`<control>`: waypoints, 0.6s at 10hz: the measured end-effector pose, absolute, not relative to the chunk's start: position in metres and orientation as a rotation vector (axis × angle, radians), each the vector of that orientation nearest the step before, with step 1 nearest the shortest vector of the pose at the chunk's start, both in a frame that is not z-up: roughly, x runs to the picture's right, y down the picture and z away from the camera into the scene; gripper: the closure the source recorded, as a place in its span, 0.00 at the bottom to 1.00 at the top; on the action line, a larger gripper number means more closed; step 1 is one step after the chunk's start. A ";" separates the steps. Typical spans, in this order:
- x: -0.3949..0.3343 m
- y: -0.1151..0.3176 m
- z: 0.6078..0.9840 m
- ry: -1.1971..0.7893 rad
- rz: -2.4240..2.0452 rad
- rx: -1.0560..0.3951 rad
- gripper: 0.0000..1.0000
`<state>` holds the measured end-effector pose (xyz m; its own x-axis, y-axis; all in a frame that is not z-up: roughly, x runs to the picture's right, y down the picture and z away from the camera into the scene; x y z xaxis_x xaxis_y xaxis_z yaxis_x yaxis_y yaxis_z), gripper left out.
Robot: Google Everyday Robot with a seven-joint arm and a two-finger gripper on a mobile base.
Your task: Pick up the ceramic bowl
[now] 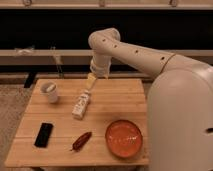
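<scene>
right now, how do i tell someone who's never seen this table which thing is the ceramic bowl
Start at the wooden table and go to its near corner beside the robot's white body; the gripper hangs over the far side. The ceramic bowl sits there: round, glossy orange-red, the largest item.

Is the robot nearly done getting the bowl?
Not nearly. Done: nothing that shows; the bowl sits on the table near its front right corner, and nothing touches it. In hand: the gripper hangs over the back of the table, high above the tabletop and well away from the bowl. Left: reach across to the bowl, grip it and lift it.
</scene>
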<state>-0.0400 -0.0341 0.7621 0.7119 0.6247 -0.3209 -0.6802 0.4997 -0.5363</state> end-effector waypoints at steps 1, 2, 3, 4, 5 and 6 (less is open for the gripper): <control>-0.040 -0.034 0.762 0.089 0.790 -0.688 0.20; -0.040 -0.034 0.762 0.089 0.790 -0.688 0.20; -0.040 -0.034 0.762 0.089 0.790 -0.688 0.20; -0.040 -0.034 0.762 0.089 0.790 -0.688 0.20; -0.040 -0.034 0.762 0.090 0.788 -0.686 0.20; -0.038 -0.034 0.763 0.097 0.791 -0.681 0.20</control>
